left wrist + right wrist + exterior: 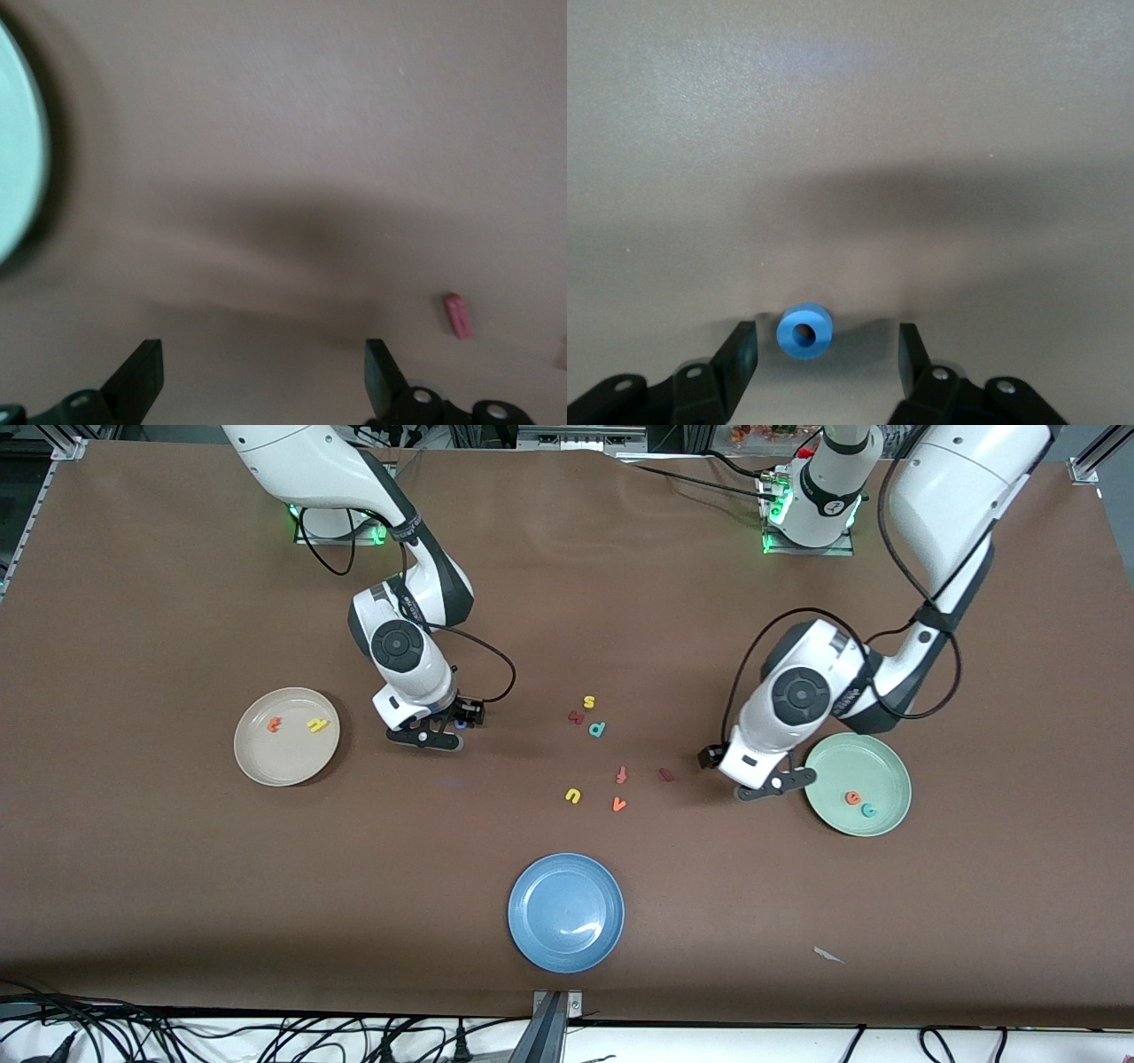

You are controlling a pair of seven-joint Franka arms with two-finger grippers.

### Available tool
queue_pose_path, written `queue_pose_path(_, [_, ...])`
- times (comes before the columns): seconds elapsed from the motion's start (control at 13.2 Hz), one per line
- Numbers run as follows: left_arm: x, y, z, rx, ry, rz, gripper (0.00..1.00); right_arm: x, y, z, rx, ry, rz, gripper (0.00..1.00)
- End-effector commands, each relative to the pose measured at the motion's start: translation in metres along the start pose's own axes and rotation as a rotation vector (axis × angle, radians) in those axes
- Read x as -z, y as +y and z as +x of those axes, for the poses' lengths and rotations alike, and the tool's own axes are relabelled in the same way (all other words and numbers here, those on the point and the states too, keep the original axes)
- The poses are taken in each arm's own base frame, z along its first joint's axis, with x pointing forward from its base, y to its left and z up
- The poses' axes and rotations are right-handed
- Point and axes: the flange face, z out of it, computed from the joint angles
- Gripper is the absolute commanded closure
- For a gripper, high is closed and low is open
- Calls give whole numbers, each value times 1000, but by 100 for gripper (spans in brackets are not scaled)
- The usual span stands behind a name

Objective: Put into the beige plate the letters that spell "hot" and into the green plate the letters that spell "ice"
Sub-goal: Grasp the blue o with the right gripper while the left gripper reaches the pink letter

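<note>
Right hand is low over the surface, just beside the beige plate, fingers apart w/ the blue o between them. In the right wrist view the o sits closer to one finger than the other; can't tell if either pad touches it. Beige plate already has the orange t and yellow h in it.

Left hand hangs over bare surface right beside the green plate, fingers wide apart, nothing between them. Green plate holds the orange e and teal c, side by side. Dark red i lies on the surface between the left hand and the loose letters; it also shows in the left wrist view, off to one side of the open fingers.

Loose mid-surface: yellow s, dark red letter, teal p, orange-red f, yellow u, orange v. Blue plate is nearest the front cam, w/ nothing in it.
</note>
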Motion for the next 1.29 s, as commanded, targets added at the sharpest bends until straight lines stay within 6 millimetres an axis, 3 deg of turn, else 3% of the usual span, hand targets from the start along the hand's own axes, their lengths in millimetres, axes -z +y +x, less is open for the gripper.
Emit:
queue_pose_path(0.0, [-3,27,-1,115,-17,-40,0,-6,-3,-4,-7,13,14,27])
queue_pose_path(0.3, [-4,68,0,246,-24,-86,0,-9,-3,-5,-6,12,13,39])
queue_pose_path(0.38, [-10,76,-4,264,-32,-86,0,-9,-3,-5,-6,12,13,46])
queue_pose_path(0.61, [-19,89,-8,308,-34,-107,0,-9,-3,-5,-6,11,12,47])
queue_pose_path(0.68, [-24,95,-11,311,-29,-126,0,-9,-3,-5,-6,11,12,53])
queue_pose_path(1.21, [-42,99,-12,286,12,-112,18,-10,-2,-6,-2,4,6,73])
